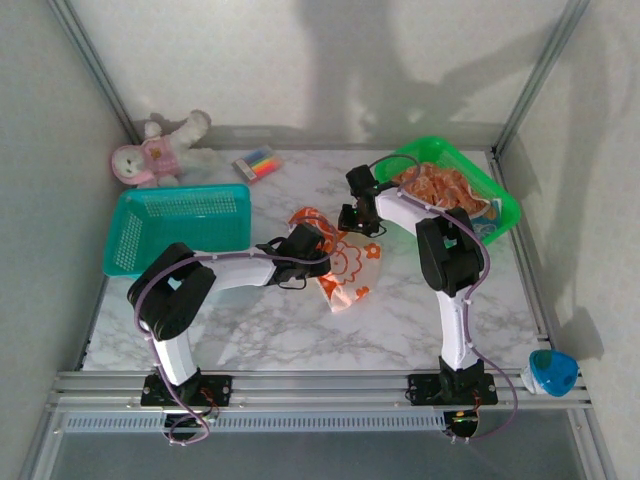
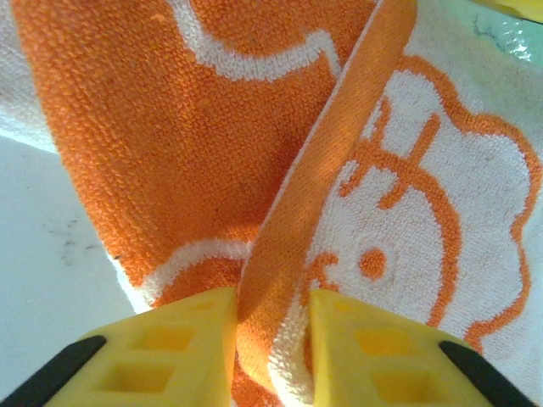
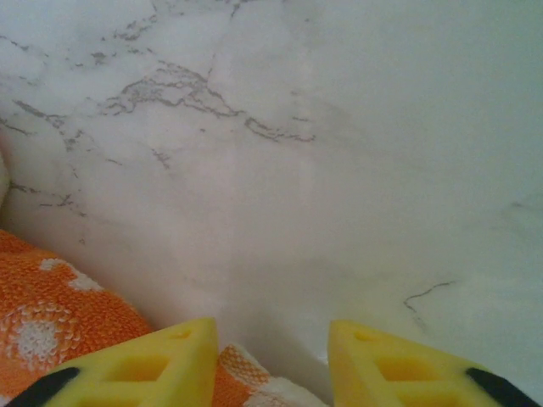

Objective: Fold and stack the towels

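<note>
Left end effector [image 2: 271,298]: still partly open, closing over a raised fold of the orange towel [image 2: 170,127], with the ridge of cloth between both yellow fingers.
Right end effector [image 3: 271,326]: jaws apart, nothing clamped. A corner of the same towel lies just inside the gap at its near edge, with bare desk [image 3: 339,170] beyond.
Orange towel: crumpled rather than flat, on the middle of the desk between the two arms (the top view shows one part under the left gripper).
Handling: light, thin, limp terry. It will likely sag and drape from any single pinch. The looped surface should give the fingers good purchase, so slipping seems unlikely.
Where to hold: a corner or hem for each arm, so the cloth can be pulled taut. The coming mid-fold pinch looks better for dragging than for spreading.
Other towels [image 1: 440,185]: heaped in the green basket [image 1: 508,210] at the far right, beside the right arm.
Teal basket [image 1: 180,228]: far left, a short gap away from the orange towel.
Progress: early, by my reading. This towel is not yet spread, let alone folded.
</note>
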{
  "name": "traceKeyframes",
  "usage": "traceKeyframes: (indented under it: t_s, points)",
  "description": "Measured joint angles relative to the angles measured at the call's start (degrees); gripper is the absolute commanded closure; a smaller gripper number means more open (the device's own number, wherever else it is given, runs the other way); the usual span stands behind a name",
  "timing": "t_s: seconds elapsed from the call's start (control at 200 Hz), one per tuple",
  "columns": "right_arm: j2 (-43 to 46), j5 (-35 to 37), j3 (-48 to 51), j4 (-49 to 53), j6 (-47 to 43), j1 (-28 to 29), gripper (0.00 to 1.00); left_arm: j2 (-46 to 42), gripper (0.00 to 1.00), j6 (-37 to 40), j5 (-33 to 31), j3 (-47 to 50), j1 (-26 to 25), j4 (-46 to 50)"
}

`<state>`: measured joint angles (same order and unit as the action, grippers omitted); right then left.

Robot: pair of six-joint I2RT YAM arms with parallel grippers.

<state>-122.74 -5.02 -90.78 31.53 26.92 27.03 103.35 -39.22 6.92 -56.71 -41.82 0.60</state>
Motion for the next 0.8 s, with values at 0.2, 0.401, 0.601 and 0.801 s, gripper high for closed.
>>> traceKeyframes:
  t_s: [0.2, 0.401, 0.601, 0.801]
  points:
    - [0.04, -1.64, 1.07, -0.72, 0.66, 0.00, 1.00, 0.00, 1.00, 0.37, 0.00, 0.00, 0.00, -0.02]
    - [3.17, -1.57, 3.89, -1.27, 0.76, -0.04, 1.00, -0.31, 1.00, 0.70, -1.62, -0.42, 0.00, 1.16]
    - [12.09, 0.92, 3.93, -0.04, 0.79, -0.24, 1.00, -2.58, 1.00, 5.09, -7.54, -8.41, 0.02, 10.25]
    - [19.69, 2.89, 3.06, 1.42, 0.94, -1.66, 1.00, -5.49, 1.00, 13.40, -13.31, -23.47, 0.68, 19.71]
